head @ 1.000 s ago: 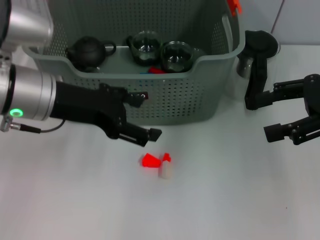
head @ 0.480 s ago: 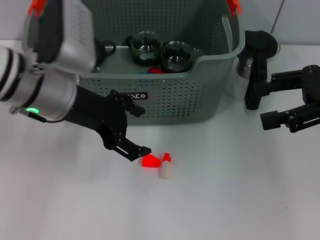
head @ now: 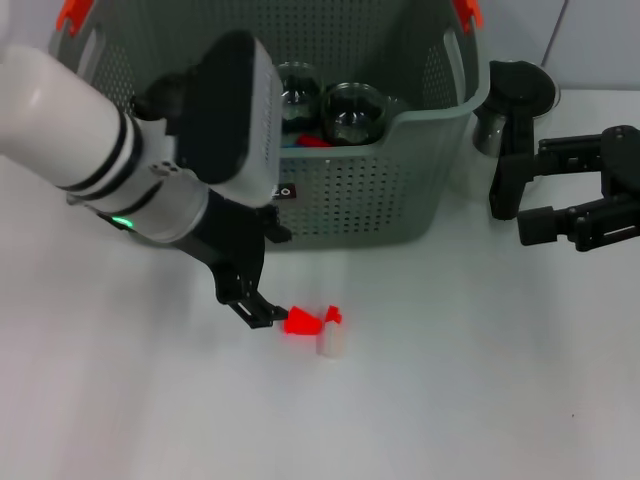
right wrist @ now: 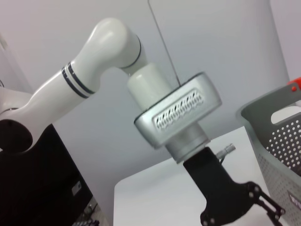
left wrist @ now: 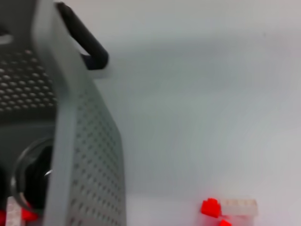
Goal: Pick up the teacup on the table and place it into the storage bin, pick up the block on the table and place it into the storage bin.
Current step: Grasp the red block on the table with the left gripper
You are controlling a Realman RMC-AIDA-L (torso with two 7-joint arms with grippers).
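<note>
Left claw (head: 262, 308) lowered at frame centre, fingers spread wide, tip just beside red-and-white block (head: 318, 328) on counter (head: 450, 400). Storage bin (head: 350, 190) at upper centre. Right claw (head: 570, 200) parked at right edge, spread wide, empty.

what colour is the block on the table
Red and white: the block has red pieces joined to a white piece, clearest in the head view.

White table (head: 450, 400), pale wall w/ seam (right wrist: 162, 42), dark cabinet (right wrist: 42, 183)
</note>
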